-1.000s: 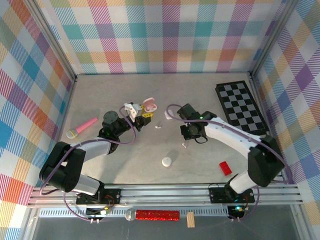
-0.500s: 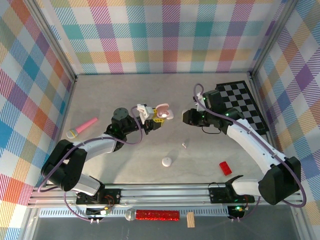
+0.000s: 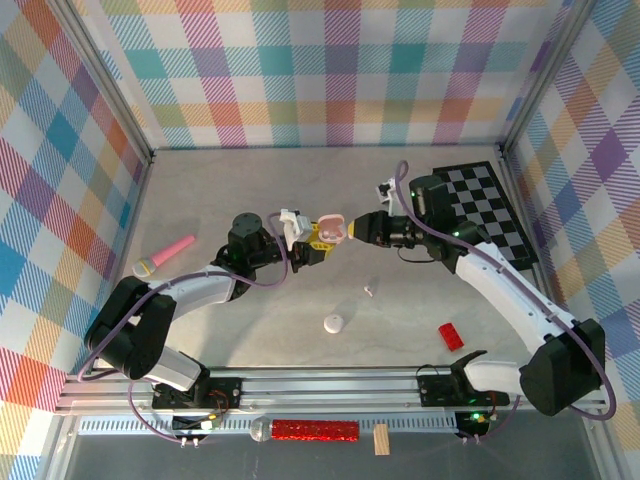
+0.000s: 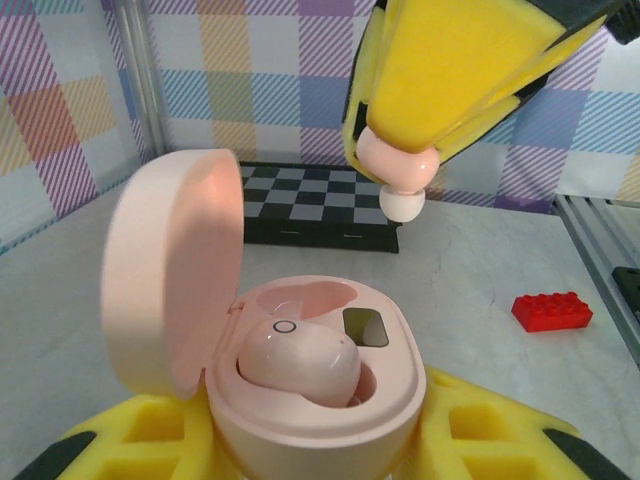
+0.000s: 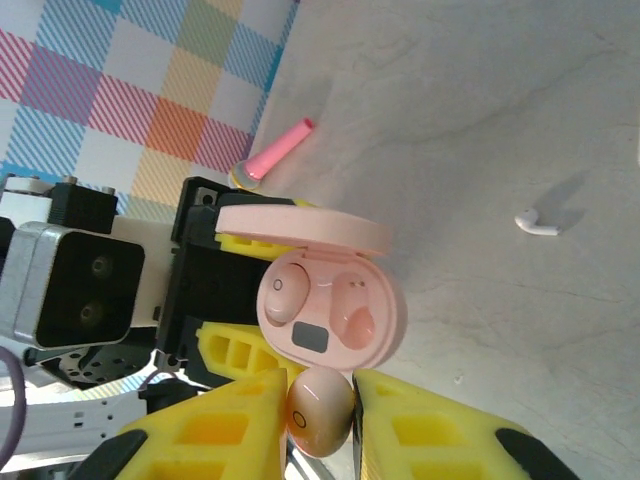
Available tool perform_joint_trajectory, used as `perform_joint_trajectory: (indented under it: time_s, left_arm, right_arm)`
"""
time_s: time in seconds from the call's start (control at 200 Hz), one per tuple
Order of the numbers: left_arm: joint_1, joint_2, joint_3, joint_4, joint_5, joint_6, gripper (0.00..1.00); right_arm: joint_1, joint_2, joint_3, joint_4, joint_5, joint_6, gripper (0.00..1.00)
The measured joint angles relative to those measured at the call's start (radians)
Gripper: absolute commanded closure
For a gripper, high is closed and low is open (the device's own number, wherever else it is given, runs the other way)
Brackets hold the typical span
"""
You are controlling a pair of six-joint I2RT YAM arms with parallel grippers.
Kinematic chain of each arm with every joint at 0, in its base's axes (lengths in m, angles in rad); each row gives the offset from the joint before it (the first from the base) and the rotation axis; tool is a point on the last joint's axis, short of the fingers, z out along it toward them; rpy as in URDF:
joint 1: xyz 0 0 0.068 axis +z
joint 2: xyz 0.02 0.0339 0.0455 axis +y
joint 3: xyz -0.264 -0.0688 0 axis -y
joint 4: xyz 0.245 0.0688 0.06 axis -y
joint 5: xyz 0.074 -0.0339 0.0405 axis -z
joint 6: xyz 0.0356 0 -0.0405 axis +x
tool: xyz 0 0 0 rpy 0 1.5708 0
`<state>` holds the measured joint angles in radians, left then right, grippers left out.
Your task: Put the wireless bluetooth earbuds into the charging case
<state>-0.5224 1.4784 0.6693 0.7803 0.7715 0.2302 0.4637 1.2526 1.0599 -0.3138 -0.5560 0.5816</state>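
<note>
The right tool (image 5: 320, 398), clamped on a glossy pale-pink earbud (image 4: 393, 163), has swung in over the last second to hover close by the open pink pebble-shaped charging case (image 4: 330, 400). The left tool (image 3: 318, 243) grips the case and has carried it across the grey bench (image 3: 200, 200). One pink bud (image 4: 297, 362) already sits inside, and the empty socket (image 4: 305, 297) beside it looks next.

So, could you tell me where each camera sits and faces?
Top external: above and behind the bases, looking down at the grey table; left gripper and right gripper show.
Left wrist: behind the left gripper, facing the black checkerboard; its yellow fingers clamp the open pale pink plastic charging case.
Right wrist: behind the right gripper, facing that case; its fingers pinch a glossy pale pink earbud.
Both wrist views share case and earbud.
</note>
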Motion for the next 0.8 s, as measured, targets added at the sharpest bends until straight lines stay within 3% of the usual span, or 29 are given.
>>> perform_joint_trajectory:
  time_s: [0.8]
  left_arm:
    - [-0.019, 0.000, 0.023, -0.082, 0.051, 0.040, 0.72]
  right_arm:
    - [0.000, 0.076, -0.018, 0.051, -0.075, 0.032, 0.77]
